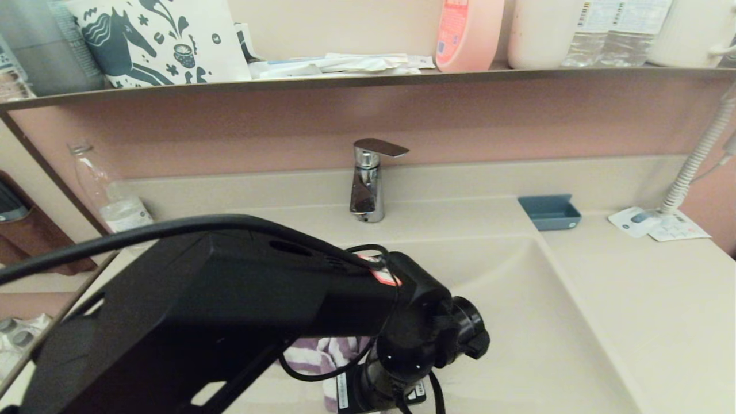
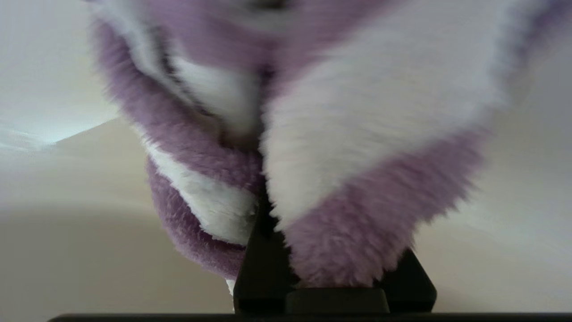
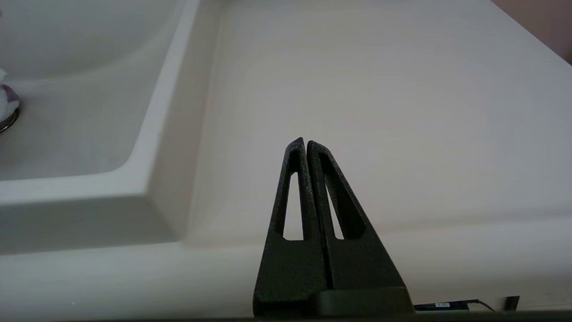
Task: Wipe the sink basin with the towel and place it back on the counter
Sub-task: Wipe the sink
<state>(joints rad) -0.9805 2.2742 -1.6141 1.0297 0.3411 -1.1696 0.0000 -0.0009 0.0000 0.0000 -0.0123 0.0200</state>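
- The counter (image 1: 644, 299) is one cream-beige slab that runs to the right of the basin and up to a low back ledge; above it is a dark-edged shelf (image 1: 368, 80) that carries a pink bottle (image 1: 467, 34), a white bag with a dark horse print (image 1: 161, 40) and some water bottles.
- The sink basin (image 1: 529, 322) is sunk into that slab, with its curved back wall below the chrome tap (image 1: 368, 181). In the right wrist view a sliver of its chrome drain (image 3: 6, 117) shows at the edge.
- The left arm (image 1: 218, 310) is a big black mass that reaches across the basin from the left, its wrist bent down into the bowl.
- The towel (image 2: 313, 134), fluffy with purple and white stripes, is down inside the basin under that wrist; from the head view only a bunch of it (image 1: 322, 353) shows beneath the arm.
- The left hand (image 2: 333, 273) is pinching the towel: the pile bulges out round its black fingers and hangs in folds in front of them.
- The right hand (image 3: 305, 143) is parked low over the counter by the basin's right front corner, its two fingers pressed together with nothing between them.
- A small blue dish (image 1: 550, 211) sits on the counter beside the basin's back right corner, and a card and leaflets (image 1: 655, 223) lie further right, by a coiled cord (image 1: 696, 155).
- A clear plastic bottle (image 1: 109, 190) stands at the back left.
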